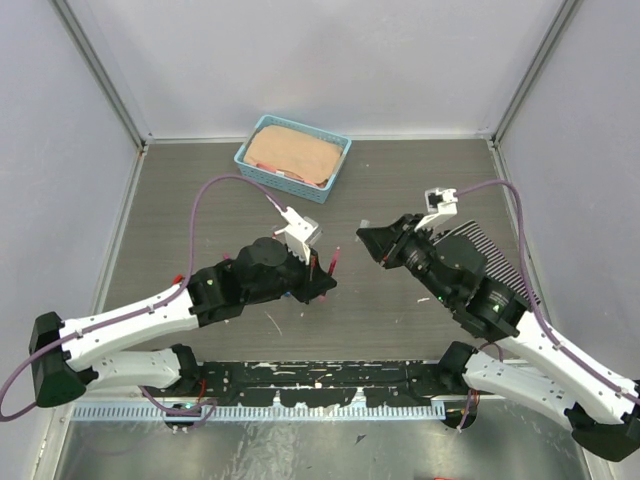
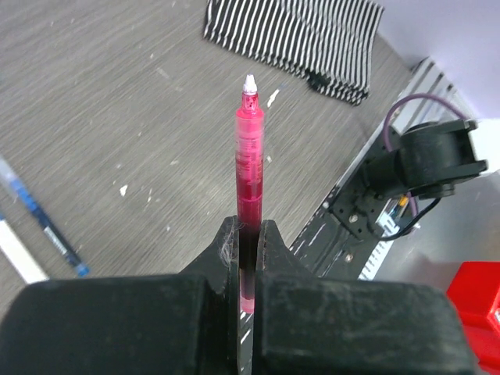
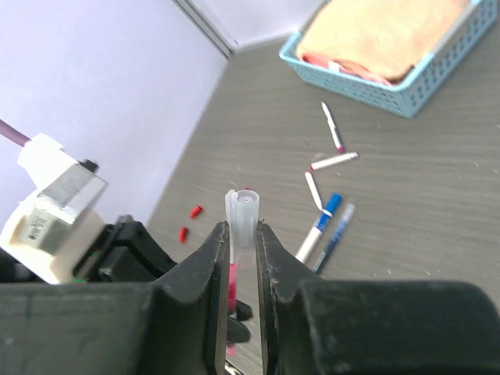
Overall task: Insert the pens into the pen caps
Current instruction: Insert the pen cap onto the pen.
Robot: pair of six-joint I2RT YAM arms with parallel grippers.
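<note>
Left hand (image 2: pixel 248 238) grips the pink pen (image 2: pixel 250 148), probably light and stiff, by its tail; right hand (image 3: pixel 242 242) clamps a cap (image 3: pixel 241 207).

Even, bright light — blurred foreground

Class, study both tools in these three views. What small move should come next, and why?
Probably swing the left tool towards the right tool to line tip up with cap. The left tool grips a translucent pink plastic pen whose white tip is bare. The right tool grips a clear plastic tube cap. The top view shows open space between them.
</note>
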